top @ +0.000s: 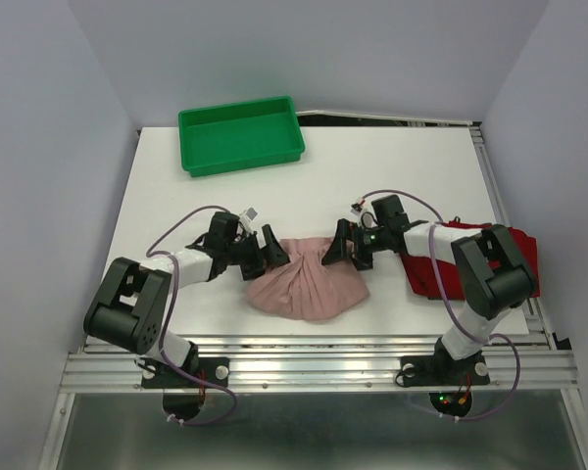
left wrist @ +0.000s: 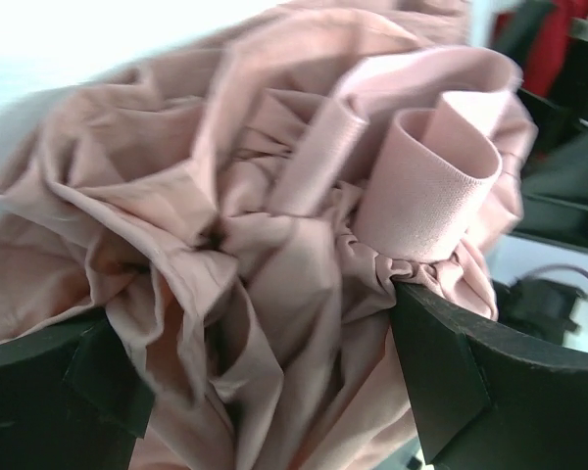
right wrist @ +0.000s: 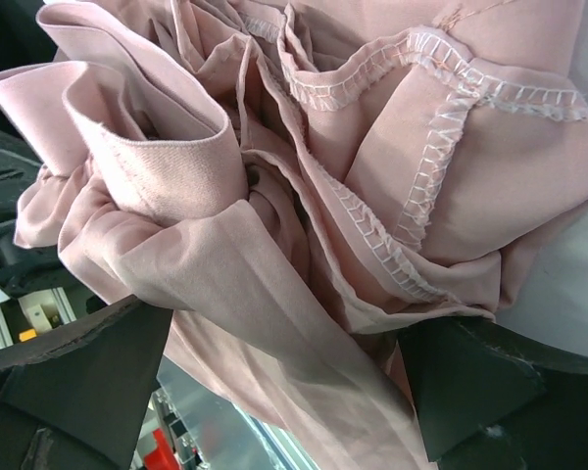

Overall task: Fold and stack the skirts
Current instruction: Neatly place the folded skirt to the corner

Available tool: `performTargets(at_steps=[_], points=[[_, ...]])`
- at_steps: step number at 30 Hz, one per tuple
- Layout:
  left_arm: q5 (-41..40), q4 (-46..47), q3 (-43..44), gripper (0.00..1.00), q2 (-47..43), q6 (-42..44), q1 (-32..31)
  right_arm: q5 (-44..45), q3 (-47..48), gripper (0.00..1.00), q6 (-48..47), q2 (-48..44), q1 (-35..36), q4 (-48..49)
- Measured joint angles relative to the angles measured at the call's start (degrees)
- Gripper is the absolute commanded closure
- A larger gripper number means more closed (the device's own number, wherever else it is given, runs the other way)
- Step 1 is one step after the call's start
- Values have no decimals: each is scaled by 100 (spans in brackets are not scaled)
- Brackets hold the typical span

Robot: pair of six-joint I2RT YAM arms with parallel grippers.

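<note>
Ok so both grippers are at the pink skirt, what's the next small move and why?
Probably close both: the left gripper and right gripper stand open at opposite ends of the pink skirt, bunched cloth lying between their jaws, nothing gripped yet.

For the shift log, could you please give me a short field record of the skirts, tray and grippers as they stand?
pink skirt: bunched at the near middle of the table
red skirt: lying flat at the right edge, partly under the right arm
tray: far left, empty
left gripper: open, fingers around pink cloth
right gripper: open, fingers around pink cloth
stack: none yet
</note>
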Motion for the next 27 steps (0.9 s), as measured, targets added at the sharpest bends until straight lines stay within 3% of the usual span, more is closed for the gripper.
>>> performTargets(at_steps=[3,5,7,8,10,14,15,16,21,27], points=[[-256,-61,44,3,50,11,-74,0,17,6,11,35,0,15],[-450,-138,149,12,85,46,-142,15,35,9,17,61,0,17],[-568,-131,192,34,142,103,-175,28,61,18,17,105,0,28],[-608,-129,192,49,179,157,-175,59,83,23,17,136,0,35],[-647,-122,192,62,273,184,-175,63,118,33,24,232,2,92],[-540,83,192,69,557,153,-173,109,157,49,11,428,37,315],[-503,125,203,82,612,149,-195,195,164,54,-31,446,76,393],[-481,133,236,96,645,160,-223,251,164,65,-68,461,101,431],[-457,186,376,100,669,170,-402,697,205,99,-302,481,306,507],[-463,199,474,100,669,101,-413,1121,431,99,-640,404,315,308]])
